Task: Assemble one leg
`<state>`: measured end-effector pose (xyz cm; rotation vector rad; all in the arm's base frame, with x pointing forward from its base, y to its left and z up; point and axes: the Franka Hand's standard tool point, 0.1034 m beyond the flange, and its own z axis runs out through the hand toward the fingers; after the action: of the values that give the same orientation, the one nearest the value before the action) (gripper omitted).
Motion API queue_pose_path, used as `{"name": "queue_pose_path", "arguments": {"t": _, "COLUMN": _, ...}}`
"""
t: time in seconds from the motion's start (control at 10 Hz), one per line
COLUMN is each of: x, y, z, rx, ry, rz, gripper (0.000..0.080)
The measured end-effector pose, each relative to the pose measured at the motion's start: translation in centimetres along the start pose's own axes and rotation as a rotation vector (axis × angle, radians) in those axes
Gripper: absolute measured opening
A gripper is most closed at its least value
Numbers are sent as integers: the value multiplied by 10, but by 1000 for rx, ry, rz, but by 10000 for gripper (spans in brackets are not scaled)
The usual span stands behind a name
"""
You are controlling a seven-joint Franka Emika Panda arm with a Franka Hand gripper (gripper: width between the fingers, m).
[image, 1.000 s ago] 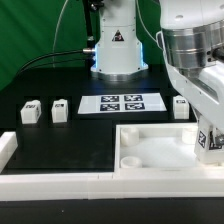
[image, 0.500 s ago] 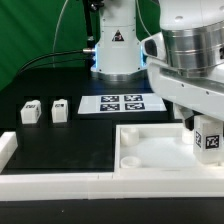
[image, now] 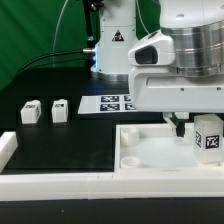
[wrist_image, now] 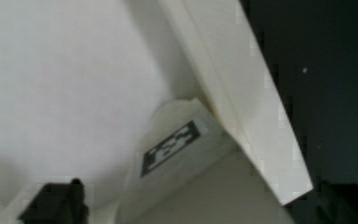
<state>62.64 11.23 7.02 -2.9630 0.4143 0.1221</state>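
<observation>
**A:** While the arm fills most of my exterior view, what sits under the pincer?

**B:** The big white tray-like piece (image: 150,150). The gripper (image: 181,126) hangs just over its near right corner in that view, and the black table (image: 60,140) stretches away on the other side of it.

**A:** Is it holding anything?

**B:** No. In the wrist view I only see the dark tips of the fingers (wrist_image: 53,201) at the frame's edge, with a tagged white post (wrist_image: 179,143) lying between and beyond them, not touching either as far as I can see.

**A:** And the leg?

**B:** One leg (image: 209,137) stands upright just beside the pincer, on the tray's corner. Two more legs (image: 45,110) sit well apart from it, across the table, left of the marker board (image: 112,102).
</observation>
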Motion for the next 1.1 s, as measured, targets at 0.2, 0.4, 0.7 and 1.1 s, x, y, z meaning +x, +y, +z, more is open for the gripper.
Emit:
{"name": "queue_pose_path", "arguments": {"t": 0.2, "x": 0, "y": 4, "z": 2, "rx": -6, "ry": 7, "rz": -176, "gripper": 648}}
{"name": "queue_pose_path", "arguments": {"t": 0.4, "x": -1, "y": 4, "z": 3, "rx": -7, "ry": 7, "rz": -206, "gripper": 648}}
{"name": "queue_pose_path", "arguments": {"t": 0.7, "x": -1, "y": 5, "z": 5, "rx": -8, "ry": 5, "rz": -206, "gripper": 380}}
{"name": "queue_pose_path", "arguments": {"t": 1.1, "x": -2, "y": 5, "z": 5, "rx": -8, "ry": 4, "rz": -193, "gripper": 289}}
